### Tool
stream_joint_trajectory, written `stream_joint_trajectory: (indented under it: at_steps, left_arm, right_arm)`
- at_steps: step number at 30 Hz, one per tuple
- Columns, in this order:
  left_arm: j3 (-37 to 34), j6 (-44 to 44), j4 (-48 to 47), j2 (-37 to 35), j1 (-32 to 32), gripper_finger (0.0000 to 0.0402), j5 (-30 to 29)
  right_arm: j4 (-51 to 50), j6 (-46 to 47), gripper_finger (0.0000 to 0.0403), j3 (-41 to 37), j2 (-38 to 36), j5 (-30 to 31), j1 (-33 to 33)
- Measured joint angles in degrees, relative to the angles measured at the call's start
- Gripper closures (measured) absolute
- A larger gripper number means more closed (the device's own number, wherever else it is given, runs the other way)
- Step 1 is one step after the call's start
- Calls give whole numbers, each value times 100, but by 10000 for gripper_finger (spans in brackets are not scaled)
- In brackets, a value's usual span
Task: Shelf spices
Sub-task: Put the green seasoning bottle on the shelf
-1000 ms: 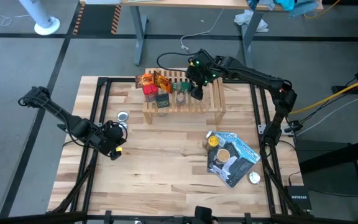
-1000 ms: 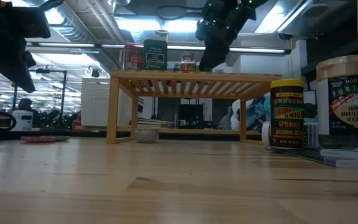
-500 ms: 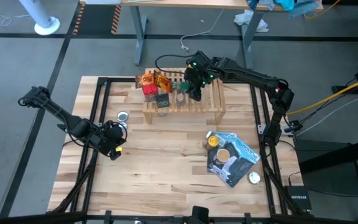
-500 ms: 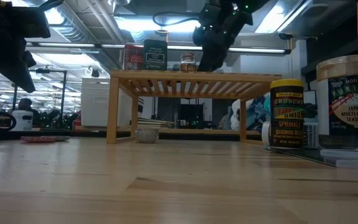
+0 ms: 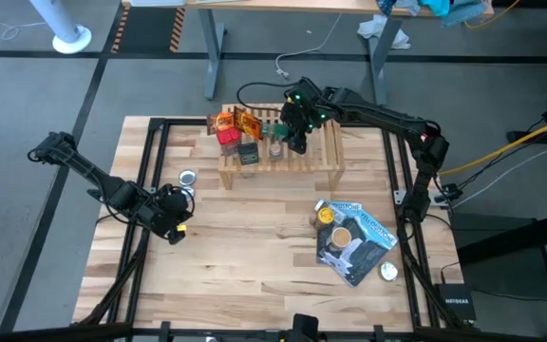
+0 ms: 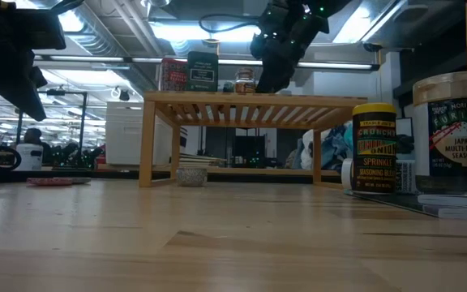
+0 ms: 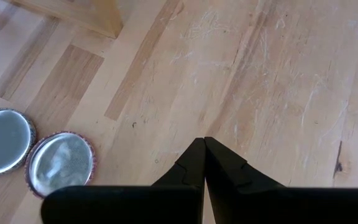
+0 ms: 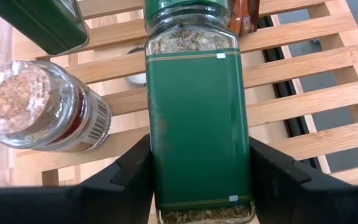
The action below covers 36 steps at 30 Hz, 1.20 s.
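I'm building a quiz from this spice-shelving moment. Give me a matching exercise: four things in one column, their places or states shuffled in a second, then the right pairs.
Things:
1. green-labelled jar
2. left hand
3. two silver discs
4. yellow-capped jar

Places or states:
A. standing on the magazine, off the shelf
B. between the right hand's fingers, above the shelf slats
C. lying flat on the table near the shelf leg
D. shut, holding nothing, low over bare wood

Pairs: 1-B, 2-D, 3-C, 4-A
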Motion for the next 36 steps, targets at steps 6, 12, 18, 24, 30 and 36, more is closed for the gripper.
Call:
stream_joint_trajectory:
  at_steps: [6, 12, 18, 24, 30, 36]
  left_arm:
    - [0, 0, -2, 0, 0, 400, 0]
    - [0, 0, -2, -1, 0, 400, 0]
    - [0, 0, -2, -2, -2, 400, 0]
    - [0, 2, -3, -2, -2, 400, 0]
    - [0, 1, -2, -1, -1, 400, 0]
    - [0, 2, -4, -2, -2, 400, 0]
  right_arm:
    - [-35, 4, 198, 0, 0, 2, 0]
    - [-265, 2, 198, 2, -10, -5, 4]
    - [-362, 5, 198, -1, -83, 49, 4]
    - [-335, 9, 198, -4, -224, 172, -2]
    - [155, 8, 198, -6, -291, 205, -2]
    - [1133, 10, 198, -4, -291, 201, 0]
